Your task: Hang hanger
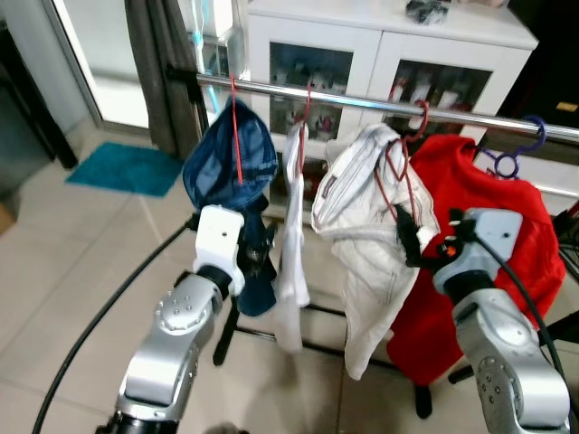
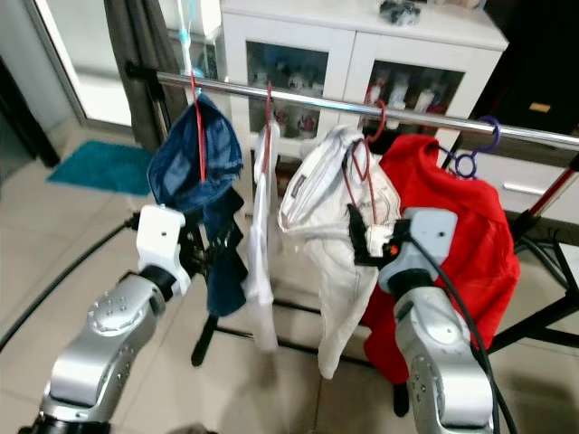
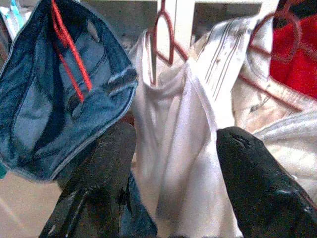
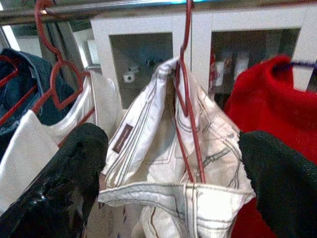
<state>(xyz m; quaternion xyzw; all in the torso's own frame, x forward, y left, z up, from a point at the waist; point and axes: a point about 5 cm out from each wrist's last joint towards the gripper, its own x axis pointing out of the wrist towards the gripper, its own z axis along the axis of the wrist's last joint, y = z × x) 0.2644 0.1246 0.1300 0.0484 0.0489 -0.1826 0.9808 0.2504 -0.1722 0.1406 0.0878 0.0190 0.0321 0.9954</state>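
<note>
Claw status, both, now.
Left claw: open, fingers either side of the white top, not closed on it.
Right claw: open, holding nothing, facing the cream jeans.

Four garments hung on a metal rail (image 1: 470, 114), both arms raised before them.

From the robot's left: a blue denim garment (image 1: 230, 163) on a red hanger (image 1: 236, 127), a narrow white garment (image 1: 292, 262), cream trousers (image 1: 366, 235) on a dark red hanger (image 1: 407, 154), and a red garment (image 1: 488, 226) beside a purple hook (image 1: 520, 149). The left gripper (image 1: 258, 258) sat against the denim, fingers hidden. The right gripper (image 1: 412, 240) rested at the cream trousers, its state unclear. A white cabinet (image 1: 389, 45) stood behind; a teal mat (image 1: 127, 169) lay on the tiled floor (image 1: 54, 271).
</note>
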